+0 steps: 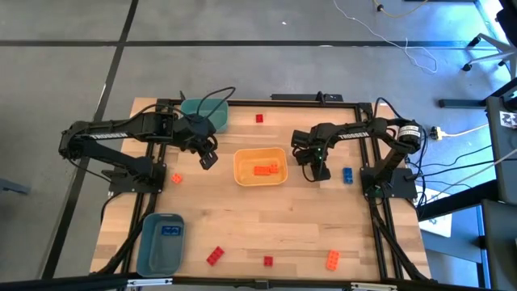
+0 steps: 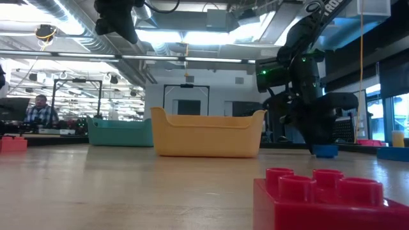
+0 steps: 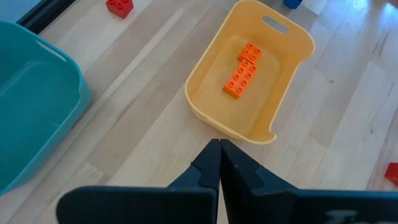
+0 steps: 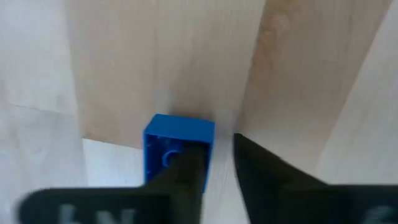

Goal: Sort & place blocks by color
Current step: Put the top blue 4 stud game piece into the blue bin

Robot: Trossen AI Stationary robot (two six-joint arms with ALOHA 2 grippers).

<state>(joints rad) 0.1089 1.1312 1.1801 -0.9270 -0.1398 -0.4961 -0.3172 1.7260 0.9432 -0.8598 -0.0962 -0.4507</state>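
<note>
My right gripper (image 1: 321, 171) is low over the table, right of the yellow bin (image 1: 260, 167), its fingers a narrow gap apart. A blue block (image 4: 179, 144) lies flat just ahead of it. One finger (image 4: 186, 177) overlaps the block's near edge and the other stands on bare wood. The low view shows the blue block (image 2: 325, 151) beside the right gripper (image 2: 310, 135). My left gripper (image 1: 208, 158) hangs high and shut, left of the yellow bin (image 3: 249, 81), which holds two orange blocks (image 3: 242, 71). My right gripper comes at the blue block from above. One finger covers the block's near edge (image 4: 177, 155), and I cannot tell whether it touches. The block lies flat on the table, with its right wall in the gap.
A teal bin (image 1: 206, 113) stands at the far left and a blue bin (image 1: 161, 238) at the near left. Loose blocks: red (image 1: 258, 118) at the far edge, orange (image 1: 176, 179) on the left, two red (image 1: 215, 256) and one orange (image 1: 332, 259) along the near edge.
</note>
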